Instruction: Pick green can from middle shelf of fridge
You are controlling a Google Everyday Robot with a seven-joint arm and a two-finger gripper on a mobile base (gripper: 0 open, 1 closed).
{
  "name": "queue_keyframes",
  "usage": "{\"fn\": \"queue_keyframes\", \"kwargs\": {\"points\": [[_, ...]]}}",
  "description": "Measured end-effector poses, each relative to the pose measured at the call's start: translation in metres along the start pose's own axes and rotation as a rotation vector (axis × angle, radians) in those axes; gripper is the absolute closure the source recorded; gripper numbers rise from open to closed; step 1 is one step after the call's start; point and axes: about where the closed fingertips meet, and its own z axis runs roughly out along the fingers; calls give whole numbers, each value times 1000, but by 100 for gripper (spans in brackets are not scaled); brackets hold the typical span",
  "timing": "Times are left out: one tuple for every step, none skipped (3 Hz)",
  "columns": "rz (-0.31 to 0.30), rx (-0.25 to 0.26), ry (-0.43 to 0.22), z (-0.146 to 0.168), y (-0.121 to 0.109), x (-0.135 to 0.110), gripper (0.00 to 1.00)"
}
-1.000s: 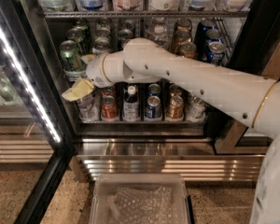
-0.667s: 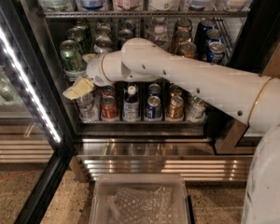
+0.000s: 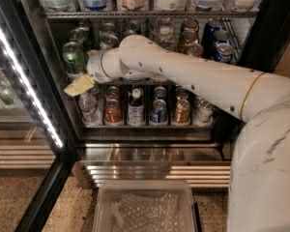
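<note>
Green can [image 3: 73,57] stays shelved; gripper [image 3: 79,85], grip unclear, has edged closer, just below it.

The white arm [image 3: 183,76] extended from the right edge toward the left, with its elbow raised. The hand [image 3: 79,85] sat at its left end, angled down-left.

Inside the fridge [image 3: 150,153], the middle shelf [image 3: 71,75] sat between an upper rack [image 3: 150,14] and a lower rack [image 3: 150,125]. The front can [image 3: 73,57] stood at that shelf's front left corner. The gripper [image 3: 79,86] hung just below and in front of that corner, near the can. The arm [image 3: 183,71] reached in from the right, across the shelf's front edge. A bin [image 3: 145,192] lay on the floor before the fridge.
</note>
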Motion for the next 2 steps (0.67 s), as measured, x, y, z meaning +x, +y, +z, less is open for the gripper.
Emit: {"fn": "queue_keyframes", "kwargs": {"points": [[12,-29,-15,14,7,-4,5],[7,-49,-36,23,12,-13,9]]}}
